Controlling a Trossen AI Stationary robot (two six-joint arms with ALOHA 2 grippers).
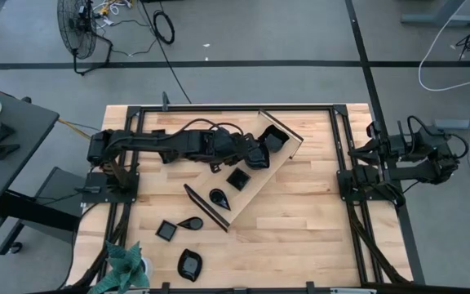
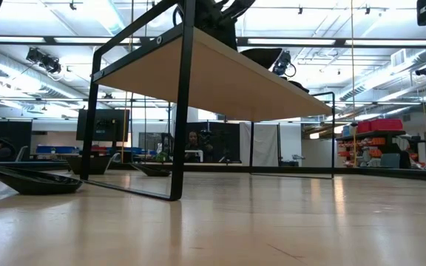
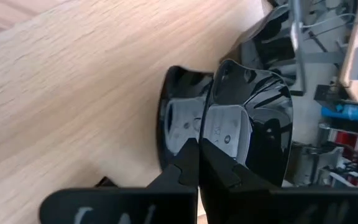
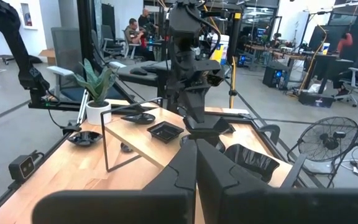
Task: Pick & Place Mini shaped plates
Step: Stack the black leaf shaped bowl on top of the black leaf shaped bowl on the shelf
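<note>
The left arm reaches across the wooden bench [image 1: 300, 220] to the raised wooden tray [image 1: 280, 163], its left claw [image 1: 255, 155] clamped on the rim of a glossy black mini plate [image 3: 250, 118]. In the left wrist view a second black plate [image 3: 179, 112] sits just behind the held one, over the tray's pale wood. From above, a larger wavy-rimmed plate [image 1: 272, 137] lies at the tray's far end, close to the claw, while a square plate [image 1: 237, 178] and a teardrop plate [image 1: 219, 197] rest further down the tray, apart from each other. Three more plates lie on the bench itself, beyond the tray's near end: a small square one [image 1: 166, 230], a teardrop one [image 1: 192, 222] just beside it, and a leaf-shaped one [image 1: 189, 265] nearer the bench edge. A potted plant [image 1: 125, 265] stands at the corner on the left arm's side. The right arm is folded at its own side of the bench, well away from the tray, its right claw [image 4: 196, 163] closed and holding nothing. People sit at desks in the room beyond.
</note>
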